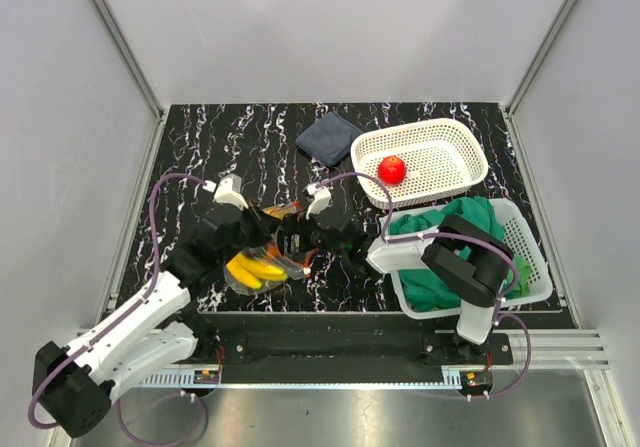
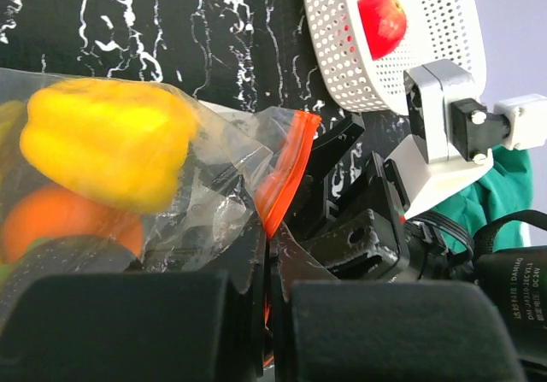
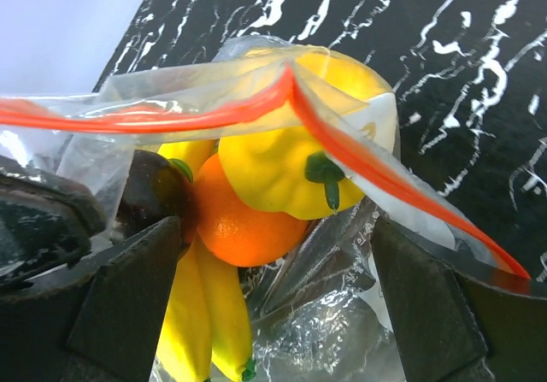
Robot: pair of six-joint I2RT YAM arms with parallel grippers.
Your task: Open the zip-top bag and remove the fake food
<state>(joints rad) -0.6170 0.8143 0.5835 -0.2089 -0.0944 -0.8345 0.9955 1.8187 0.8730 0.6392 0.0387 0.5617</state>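
Dark fruit half behind right claw

Left arm, right arm: white and black links, purple cables, white wrist cameras. Left gripper, right gripper: black.

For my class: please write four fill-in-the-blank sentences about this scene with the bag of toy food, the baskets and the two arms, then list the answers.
The red apple lies in a white ___ at the back right.
The left pincer is ___ on the zip-top bag.
The right pincer stands ___ at the bag's mouth.
The cloth in the nearer basket is ___ in colour.
Missing words: basket; shut; open; green.
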